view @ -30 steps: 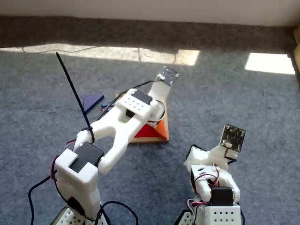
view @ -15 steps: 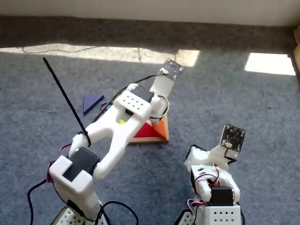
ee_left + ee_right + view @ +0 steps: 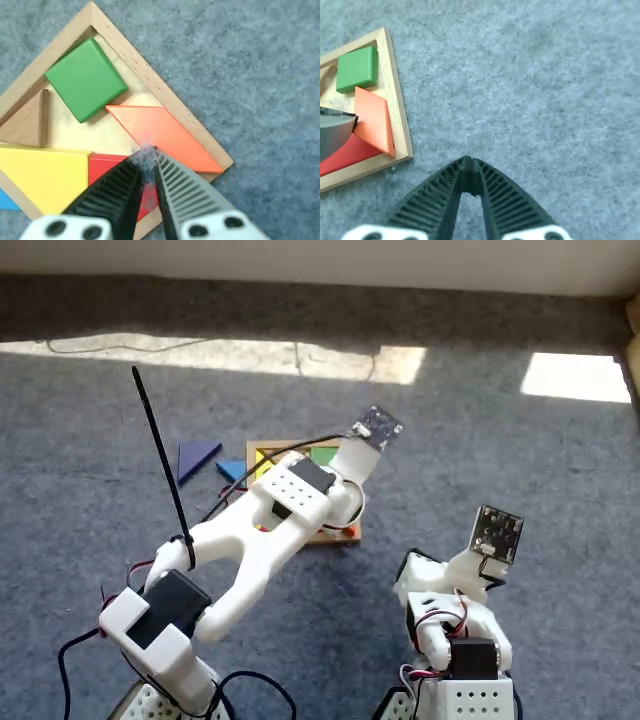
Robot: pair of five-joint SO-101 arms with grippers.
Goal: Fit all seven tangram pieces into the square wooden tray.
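While left tool (image 3: 146,150) and right tool (image 3: 466,161) are pinched closed | tray (image 3: 150,75): five pieces (image 3: 86,80) | carpet (image 3: 500,440): two blue pieces (image 3: 197,456)

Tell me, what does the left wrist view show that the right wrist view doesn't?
The left wrist view adds the yellow triangle lying in the tray. The right wrist view adds the right gripper, shut, over carpet beside the tray. Both take in the wooden tray, the green square, the orange parallelogram and the red piece.
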